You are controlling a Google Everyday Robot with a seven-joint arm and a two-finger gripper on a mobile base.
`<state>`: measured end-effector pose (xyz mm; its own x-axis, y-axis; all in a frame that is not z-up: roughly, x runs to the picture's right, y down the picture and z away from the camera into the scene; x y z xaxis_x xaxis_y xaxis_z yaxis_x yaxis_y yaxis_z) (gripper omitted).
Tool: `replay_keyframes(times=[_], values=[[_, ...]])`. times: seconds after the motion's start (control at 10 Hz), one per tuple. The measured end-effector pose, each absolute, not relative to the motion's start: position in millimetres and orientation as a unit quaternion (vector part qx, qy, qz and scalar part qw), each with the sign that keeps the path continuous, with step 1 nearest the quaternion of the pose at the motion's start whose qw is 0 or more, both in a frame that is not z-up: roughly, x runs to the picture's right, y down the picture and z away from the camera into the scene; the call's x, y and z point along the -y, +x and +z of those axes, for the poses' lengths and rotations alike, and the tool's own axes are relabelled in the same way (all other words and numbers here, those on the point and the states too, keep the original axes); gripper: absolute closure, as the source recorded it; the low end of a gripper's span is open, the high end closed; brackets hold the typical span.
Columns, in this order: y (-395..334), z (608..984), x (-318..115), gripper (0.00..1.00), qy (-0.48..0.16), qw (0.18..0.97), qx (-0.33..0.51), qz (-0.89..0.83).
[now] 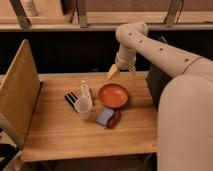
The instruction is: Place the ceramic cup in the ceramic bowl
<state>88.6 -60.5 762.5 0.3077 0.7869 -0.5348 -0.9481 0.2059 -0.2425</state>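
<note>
Above the far edge of the desk, the gripper hangs with its jaws spread and nothing between them, clear of every object.

Nearest to it, just below and toward the viewer, sits the ceramic bowl. Farther out, below and to the gripper's picture-left, stands the ceramic cup, upright on the desk and apart from the bowl. No part of the task is done.

Hazards, as judged:
- A small white bottle stands just behind the cup, between it and the gripper. A straight approach from the present position may knock it over.
- A dark striped object lies beside the cup on the side away from the gripper. Wide jaws descending may catch it.
- The cup is narrower at the base than at the rim. A glancing touch may tip it, and a high grasp on the flared wall may slip.
- A blue block and a dark red-brown oval object lie just in front of the bowl. A low carry across them risks a collision.
- A release off centre could set the cup on the bowl's rim and topple it.

Containers: the bowl shows a bare interior. The cup appears empty, though its bottom cannot be confirmed.
</note>
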Motion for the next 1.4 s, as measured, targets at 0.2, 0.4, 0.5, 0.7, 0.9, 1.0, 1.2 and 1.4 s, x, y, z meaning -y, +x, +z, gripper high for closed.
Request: replay_keyframes(times=[0.2, 0.4, 0.5, 0.7, 0.9, 1.0, 1.2, 1.4], values=[[79, 747, 41, 0.20, -0.265, 0.779, -0.150, 0.548], [60, 738, 23, 0.20, -0.266, 0.793, -0.147, 0.528], [59, 738, 21, 0.20, -0.265, 0.795, -0.148, 0.525], [61, 738, 21, 0.20, -0.265, 0.794, -0.149, 0.527], [56, 742, 19, 0.20, -0.278, 0.798, -0.147, 0.514], [44, 744, 17, 0.20, -0.289, 0.808, -0.141, 0.493], [-9, 738, 4, 0.20, -0.330, 0.840, -0.119, 0.414], [-30, 733, -8, 0.20, -0.350, 0.856, -0.109, 0.364]])
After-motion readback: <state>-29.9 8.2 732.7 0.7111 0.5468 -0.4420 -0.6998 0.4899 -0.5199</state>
